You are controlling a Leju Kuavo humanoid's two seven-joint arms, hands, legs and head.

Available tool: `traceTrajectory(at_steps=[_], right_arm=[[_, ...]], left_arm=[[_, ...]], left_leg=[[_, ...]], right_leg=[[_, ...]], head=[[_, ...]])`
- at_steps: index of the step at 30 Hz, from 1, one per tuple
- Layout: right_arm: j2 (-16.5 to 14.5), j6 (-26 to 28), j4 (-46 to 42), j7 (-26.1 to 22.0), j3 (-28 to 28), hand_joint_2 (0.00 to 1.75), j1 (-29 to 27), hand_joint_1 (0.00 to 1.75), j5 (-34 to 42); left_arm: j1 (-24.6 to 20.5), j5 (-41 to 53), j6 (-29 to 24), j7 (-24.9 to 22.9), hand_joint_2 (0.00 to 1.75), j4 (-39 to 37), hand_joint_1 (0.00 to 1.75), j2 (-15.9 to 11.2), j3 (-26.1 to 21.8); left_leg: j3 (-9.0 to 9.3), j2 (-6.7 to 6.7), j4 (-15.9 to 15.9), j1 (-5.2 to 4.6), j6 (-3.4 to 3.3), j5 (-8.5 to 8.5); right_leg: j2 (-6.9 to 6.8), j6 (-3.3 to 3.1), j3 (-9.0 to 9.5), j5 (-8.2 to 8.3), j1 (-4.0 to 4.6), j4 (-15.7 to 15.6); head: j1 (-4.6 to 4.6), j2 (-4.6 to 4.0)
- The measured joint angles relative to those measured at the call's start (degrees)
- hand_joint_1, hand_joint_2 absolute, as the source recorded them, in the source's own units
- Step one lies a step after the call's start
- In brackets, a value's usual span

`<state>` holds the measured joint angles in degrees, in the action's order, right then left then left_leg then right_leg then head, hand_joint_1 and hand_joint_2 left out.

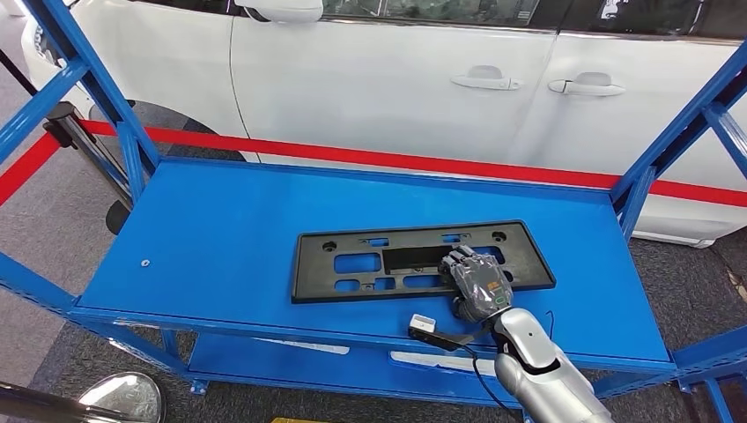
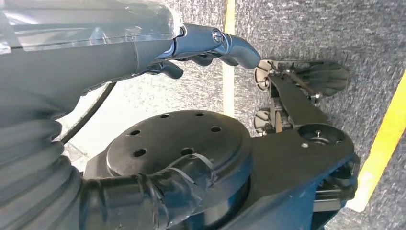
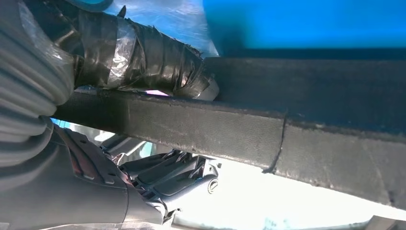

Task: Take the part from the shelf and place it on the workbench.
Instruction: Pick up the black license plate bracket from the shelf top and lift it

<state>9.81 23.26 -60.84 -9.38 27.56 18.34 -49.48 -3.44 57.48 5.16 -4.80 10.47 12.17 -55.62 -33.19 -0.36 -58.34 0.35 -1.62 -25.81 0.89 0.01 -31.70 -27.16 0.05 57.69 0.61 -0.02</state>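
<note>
Head view: blue shelf [image 1: 220, 238] beside a white car [image 1: 379, 79]; black license plate bracket [image 1: 352, 264] lies flat, long axis crosswise, right hand [image 1: 476, 282] over its right near edge. Right wrist view: fingers above, thumb [image 3: 167, 175] beneath the edge, gripping. Left wrist view: left hand [image 2: 201, 48] hangs, open, empty.

A blue metal shelf [image 1: 220, 238] with blue corner posts stood on grey carpeted floor [image 1: 53, 220]. On its top deck lay a flat black rectangular part [image 1: 352, 264] with several cut-out slots, resting lengthwise toward the deck's right half. A lower blue deck [image 1: 264, 361] showed beneath the front edge.
</note>
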Motion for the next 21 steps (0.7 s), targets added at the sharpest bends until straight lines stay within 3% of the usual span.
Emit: traceTrajectory(at_steps=[6,10,12,15,16,17,18,20,21], right_arm=[[4.80,-6.90,-14.21,-2.72,-1.25,1.75,-1.83,1.75,9.49],[9.51,-11.43,-26.27,-6.36,-2.07,1.75,-1.68,1.75,14.21],[11.91,-12.86,-31.58,-8.11,-2.50,1.75,-1.51,1.75,16.25],[14.48,-13.52,-36.95,-9.70,-3.01,1.75,-1.55,1.75,17.73],[15.09,-13.66,-38.11,-10.05,-3.08,1.75,-1.70,1.75,17.89],[15.57,-13.80,-38.99,-10.30,-3.09,1.75,-1.86,1.75,17.94],[16.00,-13.91,-39.75,-10.45,-3.10,1.75,-1.97,1.75,17.96],[16.59,-13.99,-40.94,-10.45,-3.13,1.75,-1.99,1.75,17.93],[16.74,-13.87,-41.33,-10.12,-3.17,1.75,-1.97,1.75,17.56]], left_arm=[[0.10,-1.31,-0.85,-0.09,1.75,0.00,0.00,0.00,-1.81],[0.14,-1.46,-1.19,-0.41,1.75,0.00,0.00,-0.03,-2.71],[0.12,-1.44,-1.19,-0.47,1.75,0.00,0.00,0.02,-3.11],[0.10,-1.18,-1.08,-0.49,1.75,0.00,0.00,0.04,-3.47],[0.11,-1.05,-1.04,-0.49,1.75,0.00,0.00,0.04,-3.50],[0.11,-0.94,-1.02,-0.49,1.75,0.00,0.00,0.05,-3.51],[0.11,-0.88,-1.01,-0.49,1.75,0.00,0.00,0.07,-3.52],[0.09,-0.67,-1.01,-0.34,1.75,0.01,0.00,0.05,-3.53],[0.10,-0.12,-0.99,0.22,1.75,0.03,0.00,0.05,-3.50]], left_leg=[[-0.27,-0.04,-0.05,-0.09,-0.03,-0.02],[-0.16,-0.07,0.34,-0.24,-1.01,0.41],[0.20,0.08,1.50,0.16,-1.47,1.21],[0.11,0.20,1.88,0.36,-1.75,1.61],[-0.04,0.20,1.73,0.41,-1.69,1.61],[-0.21,0.20,1.53,0.52,-1.54,1.60],[-0.41,0.19,1.21,0.73,-1.29,1.55],[-0.97,0.11,0.22,1.21,-0.36,1.28],[-1.30,0.03,-0.41,1.30,0.20,1.12]], right_leg=[[-0.04,0.05,-0.22,0.04,-0.09,-0.01],[-0.10,1.01,-0.15,0.27,-0.55,-0.31],[-0.24,1.28,-0.98,-1.56,-0.51,1.77],[-0.36,1.72,-5.44,-7.02,-0.95,11.87],[-0.40,1.97,-6.63,-7.79,-1.26,14.55],[-0.47,2.26,-6.94,-7.51,-1.60,15.35],[-0.56,2.61,-6.12,-6.16,-1.96,13.80],[-0.62,3.42,-2.44,-2.81,-2.58,6.69],[-0.40,3.42,-1.10,-1.73,-2.64,3.77]], head=[[-0.01,0.00],[-0.03,0.00],[0.00,0.00],[0.02,0.00],[0.03,0.00],[0.01,0.00],[0.02,0.00],[0.04,0.00],[0.04,0.00]])
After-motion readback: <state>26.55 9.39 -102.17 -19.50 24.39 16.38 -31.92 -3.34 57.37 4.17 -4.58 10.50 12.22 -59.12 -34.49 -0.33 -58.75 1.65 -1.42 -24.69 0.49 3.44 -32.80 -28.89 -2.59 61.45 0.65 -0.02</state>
